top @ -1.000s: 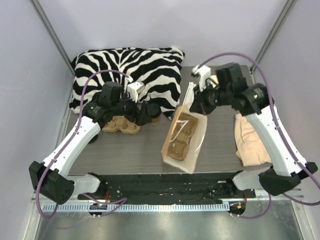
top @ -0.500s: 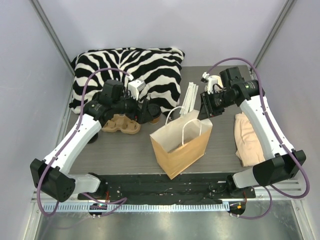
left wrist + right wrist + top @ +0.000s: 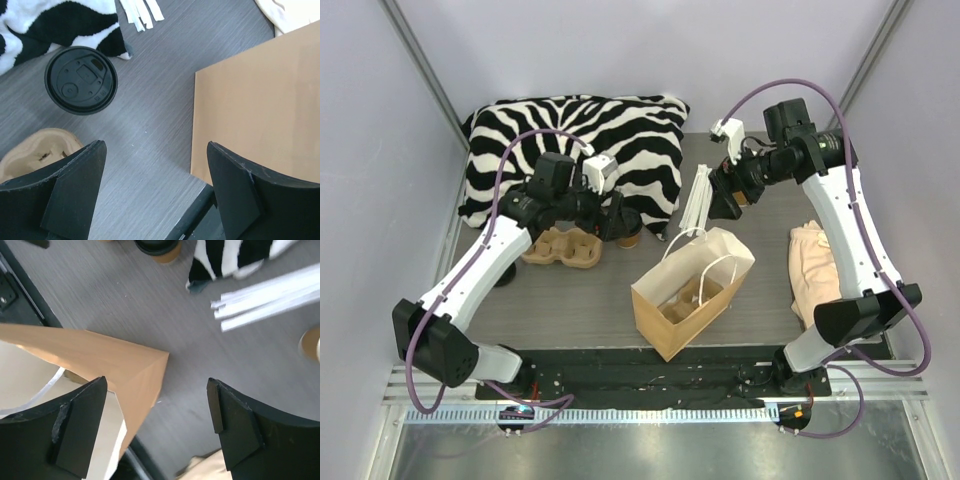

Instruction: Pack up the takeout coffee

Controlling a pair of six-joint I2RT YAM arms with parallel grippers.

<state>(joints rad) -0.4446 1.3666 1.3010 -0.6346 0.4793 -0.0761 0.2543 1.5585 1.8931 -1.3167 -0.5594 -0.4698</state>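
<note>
The step in hand, as I judge it, is the reach for the takeout coffee, a small tan-brown paper cup with a round black plastic lid (image 3: 628, 229). It stands upright on the dark grey wood-grain table (image 3: 570, 300), at the corner of the black-and-white zebra-striped pillow (image 3: 580, 135) and just beside the tan moulded-pulp cup carrier (image 3: 560, 248); it is not yet packed. The left gripper (image 3: 611, 215) hovers close to it with its fingers spread wide and nothing between them. In the left wrist view the lid lies ahead of them, off toward the left finger (image 3: 75, 190). The brown paper bag with white string handles (image 3: 660, 312) stands open-mouthed nearby. The right gripper (image 3: 725, 202) hangs beyond the bag's far edge, also wide and empty. The next move probably calls for centring the left fingers on the cup's body below the lid and closing gently so the paper does not crush, then lifting it upright and lowering it through the bag's mouth.
</note>
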